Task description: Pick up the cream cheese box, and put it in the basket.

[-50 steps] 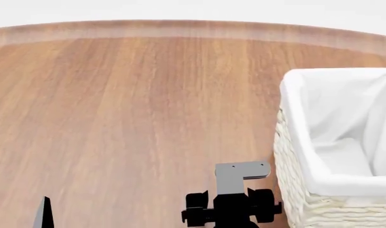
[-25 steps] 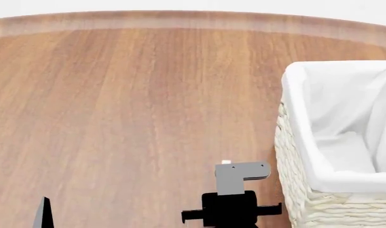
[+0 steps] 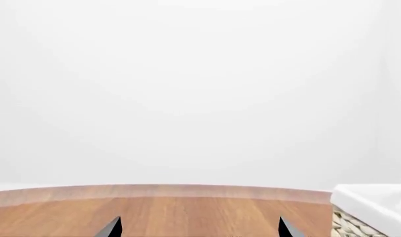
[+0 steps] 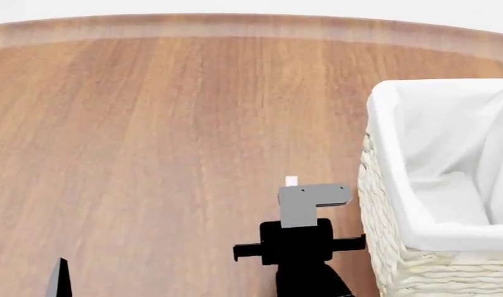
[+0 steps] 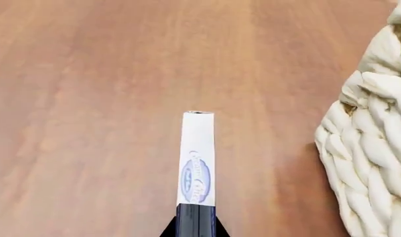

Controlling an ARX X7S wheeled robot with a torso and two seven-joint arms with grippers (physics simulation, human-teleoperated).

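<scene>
The cream cheese box (image 5: 198, 158) shows edge-on in the right wrist view as a thin white box with a blue oval print. My right gripper (image 5: 196, 220) is shut on its near end and holds it above the wooden table. In the head view only a small white corner of the box (image 4: 291, 180) peeks out past the grey bracket of my right arm (image 4: 300, 241). The basket (image 4: 382, 204), woven and cream with a white liner, stands just right of that arm. Its wicker wall (image 5: 375, 148) is close beside the box. My left gripper (image 3: 200, 231) is open and holds nothing.
The round wooden table (image 4: 152, 136) stretches wide to the left of and beyond my right arm. Its far edge (image 4: 234, 25) curves along the back. One tip of my left gripper's fingers (image 4: 59, 278) shows at the lower left. A corner of the basket (image 3: 368, 205) appears in the left wrist view.
My right arm has moved forward over the table with the box, whose white corner now shows beyond the bracket. The head view tilted slightly a second ago. The left arm has stayed still.
</scene>
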